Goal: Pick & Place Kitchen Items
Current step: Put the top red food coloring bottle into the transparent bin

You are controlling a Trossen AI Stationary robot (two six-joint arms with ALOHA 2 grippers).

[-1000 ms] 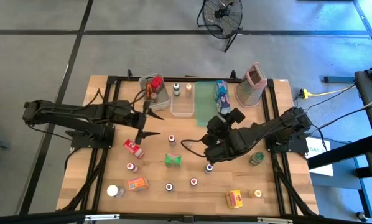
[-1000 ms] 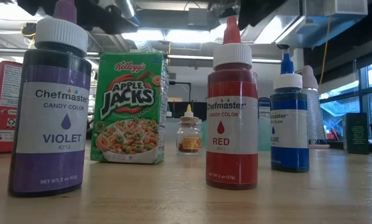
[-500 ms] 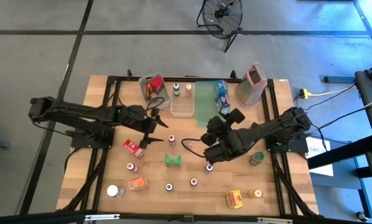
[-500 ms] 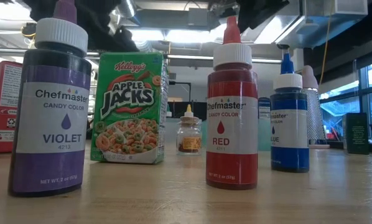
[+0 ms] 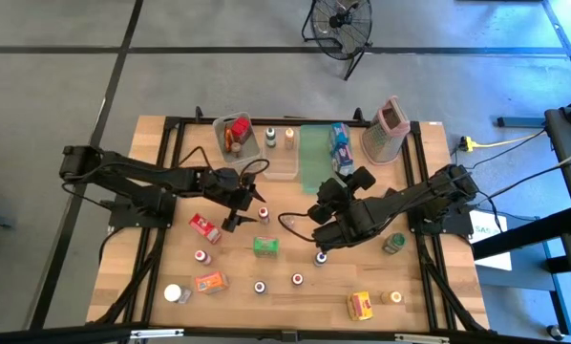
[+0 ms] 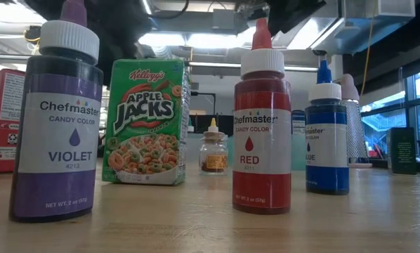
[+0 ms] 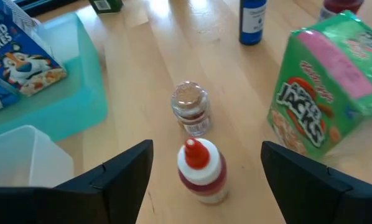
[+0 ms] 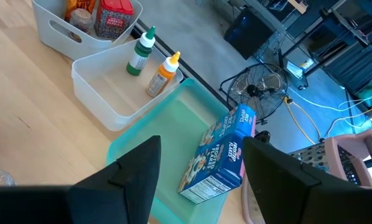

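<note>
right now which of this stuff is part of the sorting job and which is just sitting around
Part of the job:
- red-capped bottle, between the open left gripper fingers
- small jar
- green cereal box
- blue cereal box in the green tray
- open right gripper, over the tray

Just lying about:
- grater
- fan

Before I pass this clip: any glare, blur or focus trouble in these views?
Low view: ceiling lights blow out behind the Apple Jacks box; the violet bottle close to the lens is crisp, the room behind soft. Left wrist view: table shows pale glare, the red-capped bottle is slightly soft. High view: evenly lit, blue cast at right.
</note>
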